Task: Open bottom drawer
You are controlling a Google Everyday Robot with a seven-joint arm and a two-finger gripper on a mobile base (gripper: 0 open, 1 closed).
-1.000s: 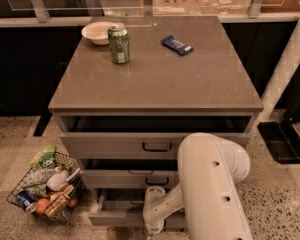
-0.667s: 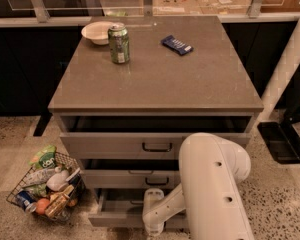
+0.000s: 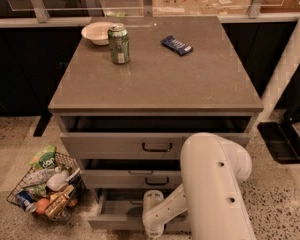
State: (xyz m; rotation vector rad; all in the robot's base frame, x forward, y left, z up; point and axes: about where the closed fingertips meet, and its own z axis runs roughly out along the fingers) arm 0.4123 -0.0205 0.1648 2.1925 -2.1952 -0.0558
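Down at the 8 o'clock corner of the floor sits a wire basket (image 3: 40, 191) stuffed with groceries, just beside the cabinet's left flank. On the cabinet top (image 3: 155, 84), toward 11 o'clock, a pale bowl (image 3: 97, 32) and a green can (image 3: 119, 44) stand close together. A blue packet (image 3: 176, 45) lies a little past 12, apart from both.

Below the top, all three drawers stand partly out. The top drawer (image 3: 110, 146) and the middle drawer (image 3: 120, 179) each show a dark handle. The bottom drawer (image 3: 110, 223), at 6 o'clock and lowest of the stack, shows a strip of plain grey interior behind its front.

The gripper (image 3: 153, 229) is at the middle of that bottom front, about where its handle ought to be. The handle itself is hidden behind the white wrist. The gripper is shut, but whether it is clamped on anything I cannot tell from here. The thick white arm (image 3: 215, 184) rises from it toward 4 o'clock and covers the right part of the lower two drawers.

The drawer front runs 9 to 3, and the drawer slides toward 6. So the pull would have to go straight back toward 6, square to that front. I'd judge any sideways drift could bind the drawer.
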